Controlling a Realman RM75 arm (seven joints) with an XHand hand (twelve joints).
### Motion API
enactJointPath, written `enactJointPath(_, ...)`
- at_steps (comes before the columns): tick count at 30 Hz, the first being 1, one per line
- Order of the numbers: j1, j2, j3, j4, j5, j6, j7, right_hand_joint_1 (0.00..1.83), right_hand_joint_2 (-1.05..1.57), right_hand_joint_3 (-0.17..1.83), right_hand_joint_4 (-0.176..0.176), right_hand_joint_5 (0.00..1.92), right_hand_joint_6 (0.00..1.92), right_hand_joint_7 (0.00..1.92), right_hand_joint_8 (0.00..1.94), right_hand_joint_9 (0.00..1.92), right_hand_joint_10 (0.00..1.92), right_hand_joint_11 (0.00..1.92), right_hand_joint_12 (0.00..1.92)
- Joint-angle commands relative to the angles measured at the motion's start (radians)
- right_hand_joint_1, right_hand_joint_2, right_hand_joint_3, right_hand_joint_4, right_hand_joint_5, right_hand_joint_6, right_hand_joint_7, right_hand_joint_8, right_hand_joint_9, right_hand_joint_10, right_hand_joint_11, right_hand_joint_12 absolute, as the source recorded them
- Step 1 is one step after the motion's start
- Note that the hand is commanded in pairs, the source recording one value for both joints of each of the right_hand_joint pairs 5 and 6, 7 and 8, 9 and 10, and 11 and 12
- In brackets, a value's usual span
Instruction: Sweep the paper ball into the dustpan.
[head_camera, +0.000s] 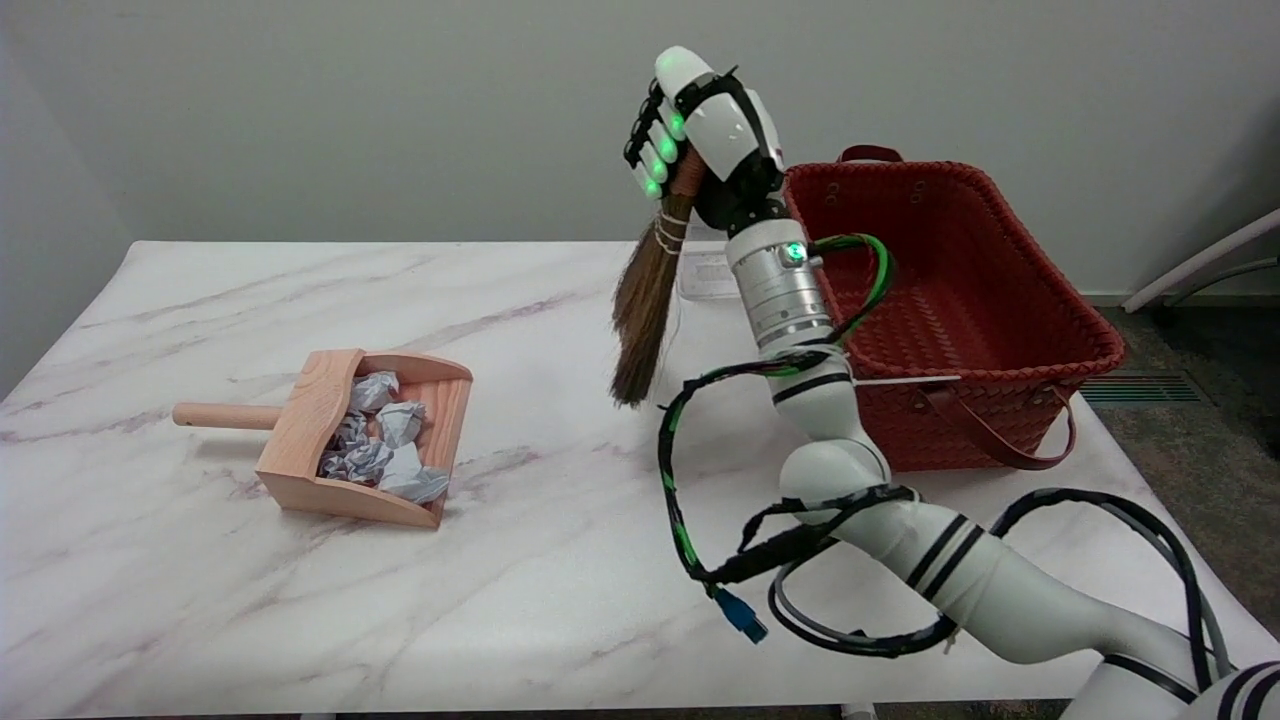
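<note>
White marble-veined table (200, 560) against grey wall (350, 110).

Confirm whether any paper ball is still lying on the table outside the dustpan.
No: the crumpled paper balls all sit inside the wooden dustpan, and none shows on the marble table around it.

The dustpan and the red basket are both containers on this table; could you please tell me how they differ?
The dustpan is plain pale wood with one straight handle, while the red basket is woven, with looped strap handles. The dustpan is the smaller and shallower, open at its front; the red basket is deep with walls all round. The dustpan holds crumpled paper balls; no contents show in the red basket. Both rest on the marble table.
</note>
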Motion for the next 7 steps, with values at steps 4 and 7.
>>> enactJointPath(4,-0.136,0.077,-0.026,0.102,0.127,-0.008,0.124,0.91,1.22,1.37,0.0,1.92,1.92,1.92,1.92,1.92,1.92,1.78,1.78)
enactJointPath(7,-0.11,0.08,-0.037,0.039,0.119,-0.014,0.189,0.89,1.17,1.44,0.0,1.92,1.92,1.92,1.92,1.92,1.92,1.79,1.79)
